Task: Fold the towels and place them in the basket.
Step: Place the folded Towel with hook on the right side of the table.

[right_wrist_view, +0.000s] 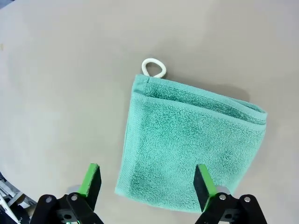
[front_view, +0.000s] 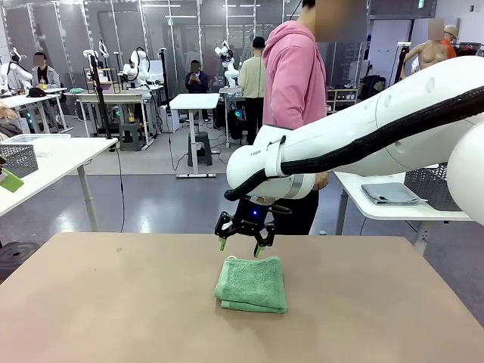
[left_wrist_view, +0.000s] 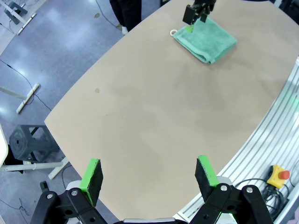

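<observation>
Tan table (front_view: 113,302), busy lab behind. My left gripper (left_wrist_view: 148,170) hangs wide open over bare tabletop, clear of the work. Folded mint green towel (front_view: 252,283) lies mid-table. The right gripper (front_view: 240,243), jaws spread and empty, hovers at its far edge, likely for pickup.

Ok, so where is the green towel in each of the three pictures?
Front view: the green towel lies folded in the middle of the table, right below the right gripper.
Left wrist view: the towel is far off, at the top right.
Right wrist view: the towel sits in the middle, reaching down towards the fingers.
Shared landmark: the white loop at one corner of the towel.
</observation>
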You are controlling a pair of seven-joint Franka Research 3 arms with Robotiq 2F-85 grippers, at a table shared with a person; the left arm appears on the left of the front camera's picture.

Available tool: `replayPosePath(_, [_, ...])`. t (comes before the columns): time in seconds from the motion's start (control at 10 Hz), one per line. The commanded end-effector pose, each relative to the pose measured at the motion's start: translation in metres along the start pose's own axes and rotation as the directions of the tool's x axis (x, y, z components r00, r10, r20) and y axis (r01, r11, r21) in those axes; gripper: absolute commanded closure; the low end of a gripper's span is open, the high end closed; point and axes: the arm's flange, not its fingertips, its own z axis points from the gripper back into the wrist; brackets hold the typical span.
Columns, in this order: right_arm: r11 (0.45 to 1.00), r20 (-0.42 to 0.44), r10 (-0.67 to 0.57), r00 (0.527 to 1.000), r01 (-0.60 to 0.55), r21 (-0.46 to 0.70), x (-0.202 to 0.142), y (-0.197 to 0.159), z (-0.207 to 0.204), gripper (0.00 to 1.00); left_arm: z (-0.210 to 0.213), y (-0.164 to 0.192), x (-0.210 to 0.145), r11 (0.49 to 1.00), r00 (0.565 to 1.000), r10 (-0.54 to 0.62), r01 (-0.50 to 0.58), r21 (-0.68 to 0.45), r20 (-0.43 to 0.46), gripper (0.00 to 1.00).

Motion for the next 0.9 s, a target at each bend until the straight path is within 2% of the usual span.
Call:
replayPosePath(0.0, [1.000, 0.001, -0.006, 1.000, 0.006, 0.006, 0.000, 0.001, 0.000, 0.00, 0.001, 0.003, 0.002, 1.000, 1.000, -0.006, 0.006, 0.006, -0.002, 0.00])
replayPosePath(0.4, [1.000, 0.000, 0.000, 1.000, 0.000, 0.000, 0.000, 0.000, 0.000, 0.01, 0.001, 0.003, 0.002, 1.000, 1.000, -0.006, 0.006, 0.006, -0.002, 0.00])
replayPosePath(0.5, [0.993, 0.021, 0.055, 0.998, -0.057, 0.100, -0.032, -0.015, 0.041, 0.00, 0.001, 0.003, 0.002, 1.000, 1.000, -0.006, 0.006, 0.006, -0.002, 0.00])
replayPosePath(0.6, [0.988, 0.047, 0.061, 0.997, -0.067, 0.138, -0.056, -0.037, 0.063, 0.00, 0.001, 0.003, 0.002, 1.000, 1.000, -0.006, 0.006, 0.006, -0.002, 0.00])
replayPosePath(0.7, [0.991, 0.105, 0.035, 0.994, -0.048, 0.125, -0.073, -0.064, 0.079, 0.00, 0.001, 0.003, 0.002, 1.000, 1.000, -0.006, 0.006, 0.006, -0.002, 0.00])
replayPosePath(0.8, [0.983, 0.130, 0.021, 0.991, -0.044, 0.176, -0.088, -0.090, 0.090, 0.00, 0.001, 0.003, 0.002, 1.000, 1.000, -0.006, 0.006, 0.006, -0.002, 0.00])
